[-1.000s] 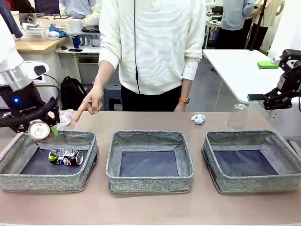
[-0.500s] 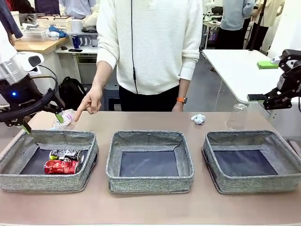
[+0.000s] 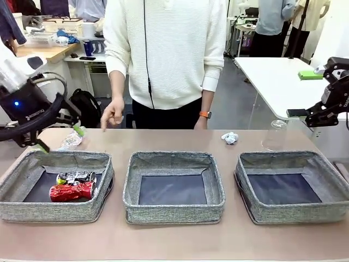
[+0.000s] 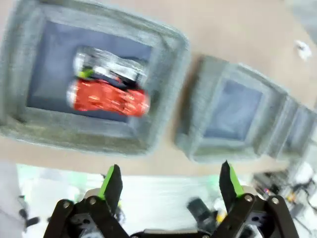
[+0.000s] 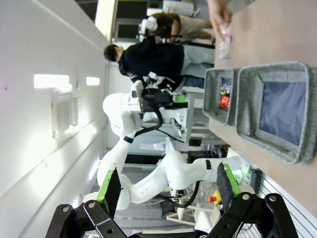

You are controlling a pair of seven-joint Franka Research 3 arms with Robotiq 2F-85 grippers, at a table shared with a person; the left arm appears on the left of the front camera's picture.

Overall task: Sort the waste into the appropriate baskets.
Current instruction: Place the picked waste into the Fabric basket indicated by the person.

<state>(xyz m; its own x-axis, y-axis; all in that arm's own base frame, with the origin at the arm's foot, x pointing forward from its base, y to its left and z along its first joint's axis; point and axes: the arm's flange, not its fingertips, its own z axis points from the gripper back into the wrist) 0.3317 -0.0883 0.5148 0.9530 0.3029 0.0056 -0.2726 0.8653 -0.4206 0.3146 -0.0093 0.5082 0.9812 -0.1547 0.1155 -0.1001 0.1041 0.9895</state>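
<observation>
Eyeing the clear plastic bottle lying just beyond the left basket; probably handling light, springy, slippery; suiting a mid-body pinch; finding left gripper and right gripper spread wide, empty.

Legible brand name on the left gripper: ROBOTIQ; brand labels on the cans.

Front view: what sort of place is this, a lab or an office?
Most likely a robotics lab: the robot's left arm hangs over the table, a cluttered workbench and a white worktable stand behind, and other people are farther off.
</observation>
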